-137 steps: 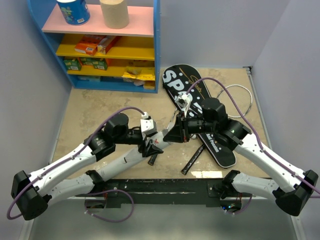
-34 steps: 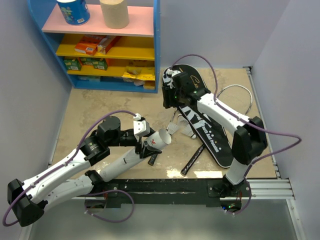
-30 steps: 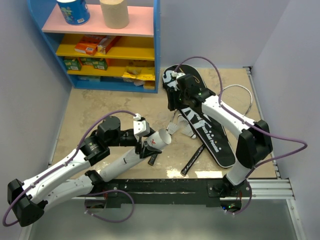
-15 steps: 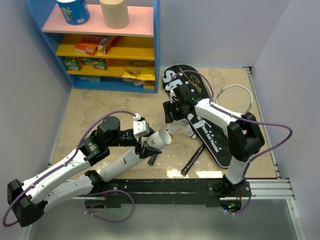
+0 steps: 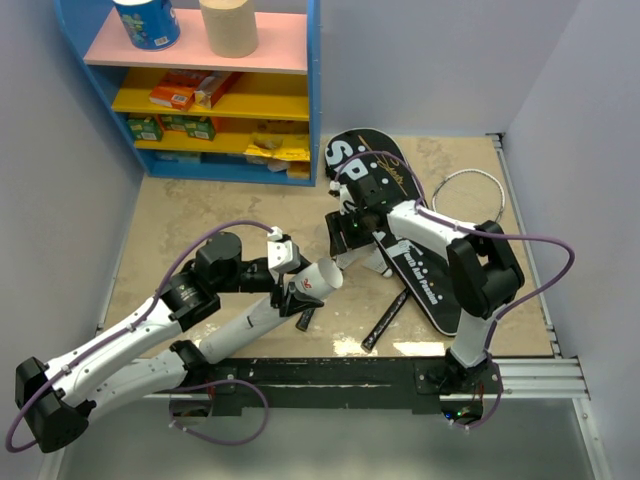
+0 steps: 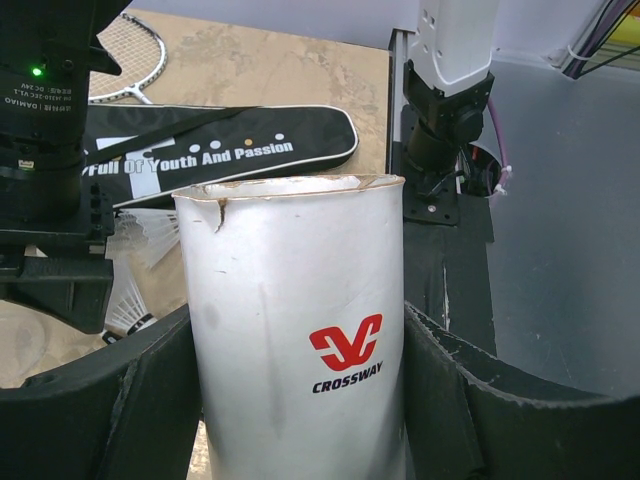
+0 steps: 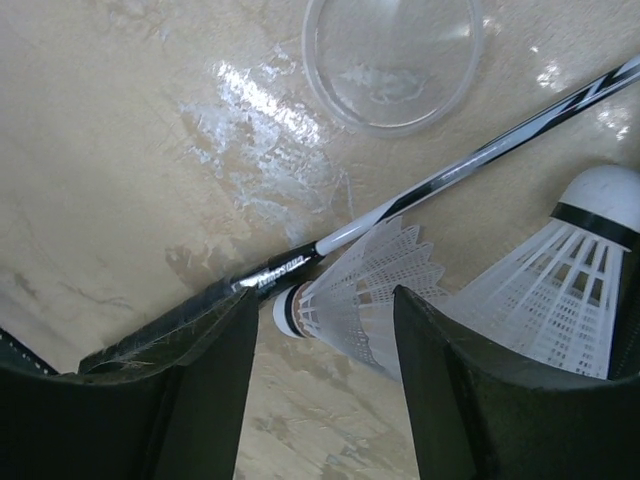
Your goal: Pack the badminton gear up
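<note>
We clamp long white cardboard tube (image 6: 290,300) in left gripper (image 6: 300,420), mouth tilted toward frame centre for loading; our right gripper (image 7: 322,310), jaws apart, straddles white feather shuttlecock (image 7: 355,290), ungripped.

The tube (image 6: 300,290) is sitting between the fingers of the left hand (image 5: 298,290), its mouth pointing right toward the bag (image 5: 437,295), which is lying on the right half of the counter (image 5: 200,220). Shuttlecocks (image 7: 365,290) are lying between tube mouth and bag, one sitting between the fingers of the right hand (image 7: 320,345), just beside a racket shaft (image 7: 450,170). A racket head (image 5: 470,200) is lying right of the bag.
</note>
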Robot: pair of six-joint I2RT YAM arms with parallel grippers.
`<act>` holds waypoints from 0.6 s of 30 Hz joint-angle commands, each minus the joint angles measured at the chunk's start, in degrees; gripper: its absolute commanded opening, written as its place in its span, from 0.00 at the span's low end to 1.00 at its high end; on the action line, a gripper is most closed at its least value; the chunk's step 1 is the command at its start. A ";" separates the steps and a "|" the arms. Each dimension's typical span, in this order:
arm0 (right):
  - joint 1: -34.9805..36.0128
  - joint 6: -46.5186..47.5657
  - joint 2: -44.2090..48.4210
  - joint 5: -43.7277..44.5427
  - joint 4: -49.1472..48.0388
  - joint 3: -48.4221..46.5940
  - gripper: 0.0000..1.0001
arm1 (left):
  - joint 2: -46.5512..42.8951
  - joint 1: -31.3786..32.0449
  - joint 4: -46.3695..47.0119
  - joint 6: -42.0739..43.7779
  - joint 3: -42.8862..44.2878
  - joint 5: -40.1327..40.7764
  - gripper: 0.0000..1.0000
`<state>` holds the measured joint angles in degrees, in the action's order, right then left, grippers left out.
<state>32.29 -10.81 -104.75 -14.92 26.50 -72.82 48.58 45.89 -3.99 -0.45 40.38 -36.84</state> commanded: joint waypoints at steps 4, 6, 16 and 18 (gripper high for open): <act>-0.21 1.67 0.77 -6.61 -0.49 1.01 0.45 | 0.11 0.17 1.35 -1.05 0.14 -0.87 0.08; -0.30 1.67 1.12 -7.66 -0.05 1.19 0.29 | 0.20 0.17 1.35 -1.13 0.14 -0.95 0.08; -0.39 -1.66 8.50 -5.92 2.06 0.66 0.00 | 0.29 0.17 1.35 -1.22 0.14 -0.95 0.08; -0.39 -2.37 11.31 -4.78 3.02 -0.39 0.00 | 0.29 0.08 1.35 -1.31 0.14 -1.04 0.08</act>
<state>32.16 -11.11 -101.38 -20.43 28.34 -71.59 48.90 45.89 -3.99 -0.45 40.38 -36.84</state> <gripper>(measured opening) 0.009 0.720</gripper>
